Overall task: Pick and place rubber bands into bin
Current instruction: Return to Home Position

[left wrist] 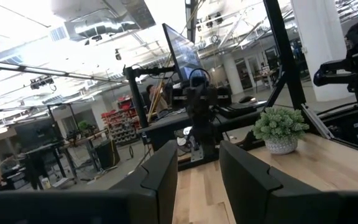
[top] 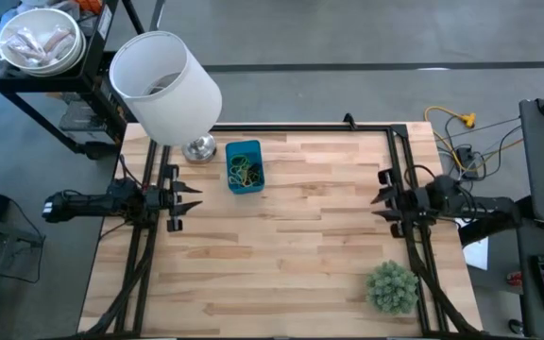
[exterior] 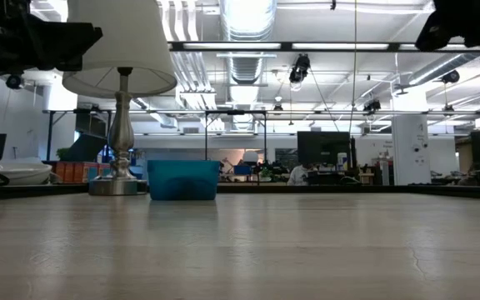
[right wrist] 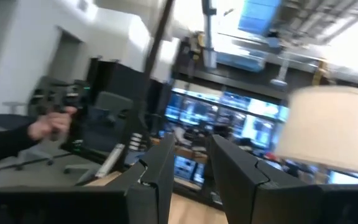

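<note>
Left gripper [top: 195,196] of mine is held above the left edge of the wooden table [top: 300,255], its arm stretched level and pointing across the boards toward my other arm. Its two dark fingers [left wrist: 160,180] are spread, with a strip of bare wood showing in the gap between them and nothing held. Right gripper [top: 378,198] mirrors this pose at the right edge of the table, facing inward; its fingers [right wrist: 157,177] are likewise parted and carry nothing. The two grippers face one another, well apart, with the middle of the table between them. The bin [top: 245,188] stands upright on the far part of the table, nearer my left gripper, just beside the metal base of the lamp [top: 165,85]. The rubber bands [top: 244,170] lie tangled inside the bin, green and yellow loops among them. In the low view the bin [exterior: 183,180] rests flat on the boards beside the lamp's stem. A small green plant [top: 391,286] sits at the near right corner.
</note>
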You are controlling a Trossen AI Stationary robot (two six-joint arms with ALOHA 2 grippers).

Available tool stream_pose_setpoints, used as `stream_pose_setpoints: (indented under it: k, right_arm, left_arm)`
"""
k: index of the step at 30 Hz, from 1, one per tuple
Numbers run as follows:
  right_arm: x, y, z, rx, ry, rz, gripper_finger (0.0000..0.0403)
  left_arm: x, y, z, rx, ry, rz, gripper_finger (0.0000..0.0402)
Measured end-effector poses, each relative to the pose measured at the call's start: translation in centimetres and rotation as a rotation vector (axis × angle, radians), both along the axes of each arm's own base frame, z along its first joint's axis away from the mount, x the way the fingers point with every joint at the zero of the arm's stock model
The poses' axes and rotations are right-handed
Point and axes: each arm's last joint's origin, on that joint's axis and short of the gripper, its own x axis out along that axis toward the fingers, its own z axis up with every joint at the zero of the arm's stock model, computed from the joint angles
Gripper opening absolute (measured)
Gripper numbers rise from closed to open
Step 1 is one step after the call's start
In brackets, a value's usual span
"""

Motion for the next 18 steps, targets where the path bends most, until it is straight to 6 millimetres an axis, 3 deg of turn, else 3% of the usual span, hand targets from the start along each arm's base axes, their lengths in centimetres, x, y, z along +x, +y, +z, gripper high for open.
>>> stream_pose_setpoints:
  k: [4, 12, 18]
  right_arm:
    - [0.1, 0.8, -0.2, -0.036, 0.001, 0.037, 0.0096]
    - [0.4, -0.1, -0.8, 0.201, 0.092, -0.307, 0.0096]
    - [0.7, -0.2, -2.1, 0.167, 0.225, -0.383, 0.0101]
  left_arm:
    - [0.0, 0.0, 0.0, 0.0, 0.001, 0.0, 0.0105]
    - [0.0, 0.0, 0.0, 0.0, 0.001, 0.001, 0.0105]
    - [0.1, 0.0, -0.1, 0.008, 0.009, 0.003, 0.0105]
